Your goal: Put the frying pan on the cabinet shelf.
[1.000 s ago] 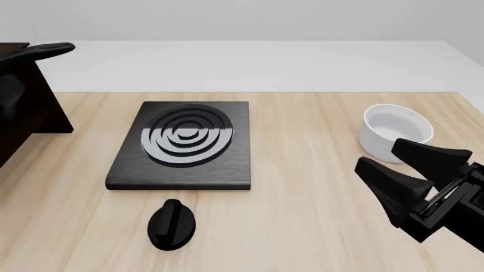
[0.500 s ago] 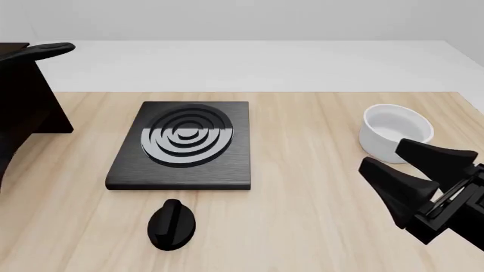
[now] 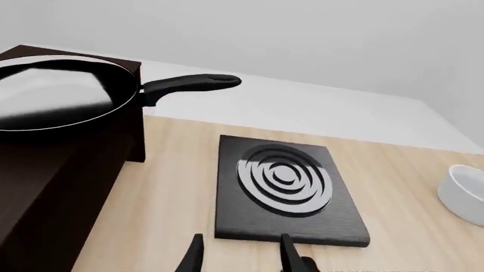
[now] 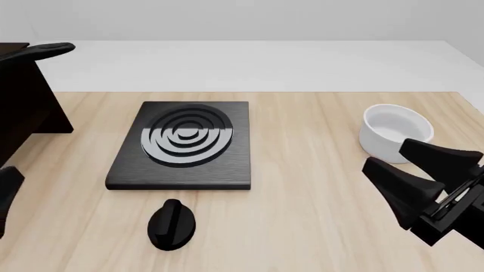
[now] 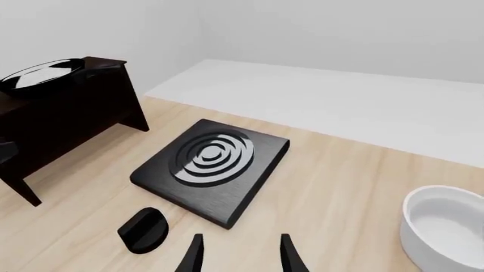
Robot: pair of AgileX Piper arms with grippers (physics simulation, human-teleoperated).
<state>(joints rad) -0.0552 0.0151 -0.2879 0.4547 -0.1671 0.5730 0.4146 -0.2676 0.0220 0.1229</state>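
The frying pan is glossy black and sits on the top board of the dark cabinet shelf. Its long handle sticks out past the cabinet's edge. In the front view only the handle shows, above the cabinet at the far left. The right wrist view shows the pan on the cabinet. My left gripper is open and empty, well back from the cabinet; only a sliver of it shows in the front view. My right gripper is open and empty at the near right.
A flat black stove plate with silver rings lies mid-table. A small black knob lies in front of it. A white bowl stands at the right, just beyond my right gripper. The white wall base runs behind the table's far edge.
My left gripper has drawn back from the cabinet toward the near left edge, empty. The pan stays on the cabinet. My right gripper has drifted slightly right.
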